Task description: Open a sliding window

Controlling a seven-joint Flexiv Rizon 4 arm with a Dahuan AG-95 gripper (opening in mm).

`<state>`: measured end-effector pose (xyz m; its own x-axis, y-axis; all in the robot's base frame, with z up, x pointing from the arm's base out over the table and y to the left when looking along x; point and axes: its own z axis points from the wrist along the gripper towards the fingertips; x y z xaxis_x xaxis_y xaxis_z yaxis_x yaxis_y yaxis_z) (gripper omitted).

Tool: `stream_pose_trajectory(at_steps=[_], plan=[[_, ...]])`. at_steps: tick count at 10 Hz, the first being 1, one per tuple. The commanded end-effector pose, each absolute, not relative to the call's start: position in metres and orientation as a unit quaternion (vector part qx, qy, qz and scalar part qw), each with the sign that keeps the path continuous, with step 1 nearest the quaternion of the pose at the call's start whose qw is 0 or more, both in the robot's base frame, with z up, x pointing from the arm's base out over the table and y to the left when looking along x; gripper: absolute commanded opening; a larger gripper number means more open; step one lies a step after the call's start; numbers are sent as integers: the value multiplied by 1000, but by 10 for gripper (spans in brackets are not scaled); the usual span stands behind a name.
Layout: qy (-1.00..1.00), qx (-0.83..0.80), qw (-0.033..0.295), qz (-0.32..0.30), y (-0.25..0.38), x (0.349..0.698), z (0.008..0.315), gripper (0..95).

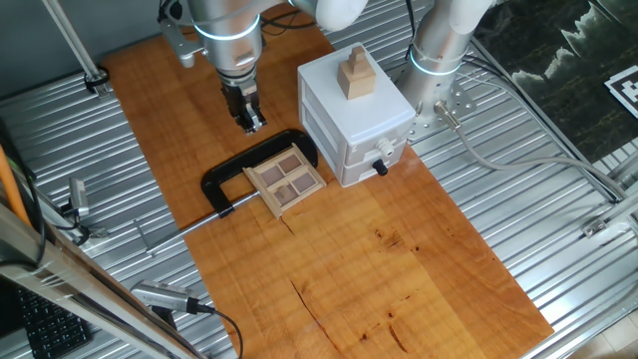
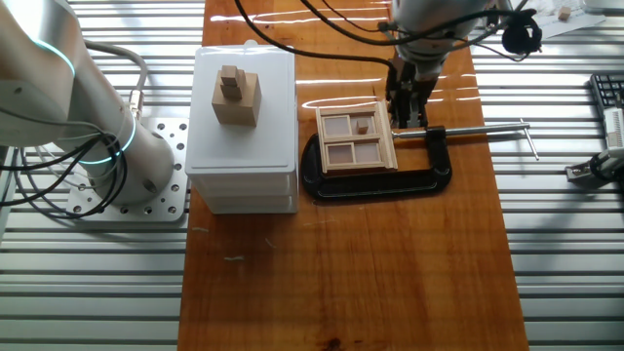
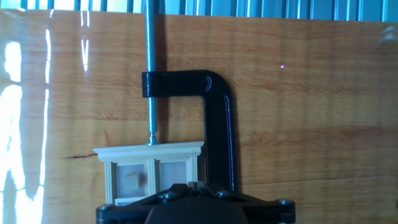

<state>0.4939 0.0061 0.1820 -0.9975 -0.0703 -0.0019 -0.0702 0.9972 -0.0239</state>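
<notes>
The sliding window (image 1: 286,178) is a small light-wood frame with four brown panes, lying flat on the wooden tabletop and held in a black C-clamp (image 1: 221,181). It also shows in the other fixed view (image 2: 356,139) and low in the hand view (image 3: 149,169), where one pane carries a small knob. My gripper (image 1: 249,122) hangs above the table just beyond the window's far edge, apart from it. Its fingers are together and hold nothing. In the other fixed view my gripper (image 2: 405,109) is beside the window's far right corner. In the hand view the fingertips (image 3: 196,183) are closed together.
A white box with drawers and a black knob (image 1: 354,125) stands right beside the window, with a wooden block (image 1: 356,75) on top. The clamp's screw rod (image 2: 487,129) sticks out sideways over the table. Ribbed metal surfaces (image 1: 518,199) flank the wooden board.
</notes>
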Motion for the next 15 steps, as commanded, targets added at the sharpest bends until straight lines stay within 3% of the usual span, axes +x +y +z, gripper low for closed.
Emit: stream_pose_trajectory(at_steps=[1,15], plan=[[999,-36,4,-12,6,494,182,0],[999,-38,8,-10,7,493,184,0]])
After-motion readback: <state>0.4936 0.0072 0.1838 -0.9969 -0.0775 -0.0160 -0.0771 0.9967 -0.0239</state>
